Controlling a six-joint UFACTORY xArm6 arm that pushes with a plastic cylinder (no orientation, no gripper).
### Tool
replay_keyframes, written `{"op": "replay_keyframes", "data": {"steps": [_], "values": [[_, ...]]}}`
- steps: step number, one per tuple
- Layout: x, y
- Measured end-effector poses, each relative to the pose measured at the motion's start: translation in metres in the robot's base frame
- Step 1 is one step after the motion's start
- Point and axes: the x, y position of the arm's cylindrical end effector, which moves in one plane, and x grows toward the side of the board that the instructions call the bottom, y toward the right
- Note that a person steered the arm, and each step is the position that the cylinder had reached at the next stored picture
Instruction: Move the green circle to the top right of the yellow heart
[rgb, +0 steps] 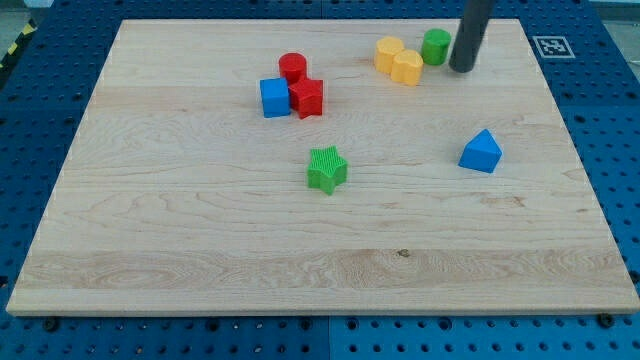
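The green circle (435, 46) stands near the view's top, right of centre. It touches the upper right of one yellow block (407, 67); another yellow block (389, 52) sits just to the left of that. The one nearer the green circle is the heart. My tip (461, 68) is just right of the green circle, slightly below it, a small gap apart. The dark rod rises out of the view's top.
A red cylinder (292, 67), a red block (307, 97) and a blue cube (274, 97) cluster at upper centre-left. A green star (326, 168) lies mid-board. A blue triangular block (481, 151) lies at the right. The wooden board's right edge (560, 110) is near.
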Motion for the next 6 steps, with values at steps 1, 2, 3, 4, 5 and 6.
{"op": "replay_keyframes", "data": {"steps": [1, 2, 3, 4, 5, 6], "values": [[-0.049, 0.006], [-0.077, -0.02], [-0.068, -0.022], [-0.054, -0.023], [-0.054, -0.054], [-0.055, -0.04]]}}
